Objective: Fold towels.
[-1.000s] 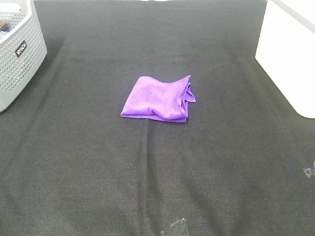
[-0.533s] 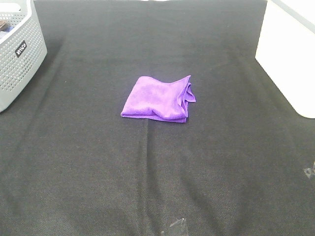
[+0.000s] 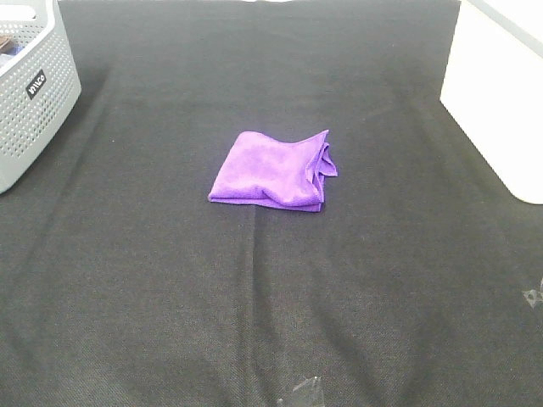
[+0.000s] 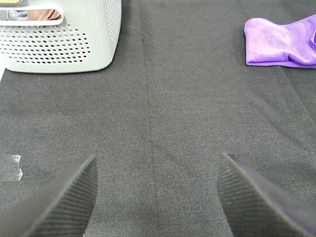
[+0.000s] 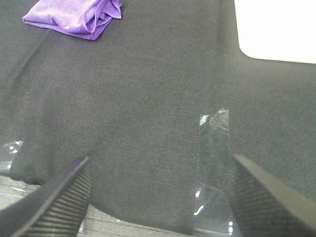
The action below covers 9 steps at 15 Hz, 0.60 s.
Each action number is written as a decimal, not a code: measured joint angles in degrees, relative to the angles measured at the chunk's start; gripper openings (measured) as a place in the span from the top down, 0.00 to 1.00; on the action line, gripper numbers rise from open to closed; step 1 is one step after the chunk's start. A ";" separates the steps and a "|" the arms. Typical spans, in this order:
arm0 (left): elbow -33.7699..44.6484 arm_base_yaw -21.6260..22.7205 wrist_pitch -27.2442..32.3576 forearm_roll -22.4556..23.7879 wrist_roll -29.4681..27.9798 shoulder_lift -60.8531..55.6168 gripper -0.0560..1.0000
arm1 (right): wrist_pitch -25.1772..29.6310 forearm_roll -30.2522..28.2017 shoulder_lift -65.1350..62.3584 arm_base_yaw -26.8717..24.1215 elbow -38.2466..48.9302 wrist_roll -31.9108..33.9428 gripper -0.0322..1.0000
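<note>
Left gripper [image 4: 155,197] and right gripper [image 5: 158,197] hover well above the table, spread wide, empty; folded towel [image 3: 271,170] apparently untouched.

The tabletop [image 3: 254,288] is covered almost edge to edge with a black woven cloth; a faint crease runs from the centre toward the near edge. Lighting is even and diffuse, with no hard shadows. At the far left stands a light grey perforated plastic basket [image 3: 34,102] bearing a small dark label; the left wrist view shows fabric inside it, details unclear. At the far right sits a plain white block [image 3: 496,93] with rounded corners. Pieces of clear tape [image 3: 301,392] are stuck to the cloth at the near edge, with another scrap [image 3: 533,295] at the right edge. No walls, floor or windows are in view.
</note>
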 joint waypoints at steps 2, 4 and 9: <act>0.00 0.00 -0.06 0.00 0.00 0.00 0.33 | 0.00 0.00 0.00 0.00 0.00 -0.69 0.26; 0.00 0.00 -0.06 0.00 0.00 0.00 0.33 | 0.00 0.00 0.00 0.00 0.00 -0.92 0.26; 0.00 0.00 -0.11 0.00 0.00 0.00 0.33 | 0.00 0.06 0.00 0.00 0.00 -0.92 0.26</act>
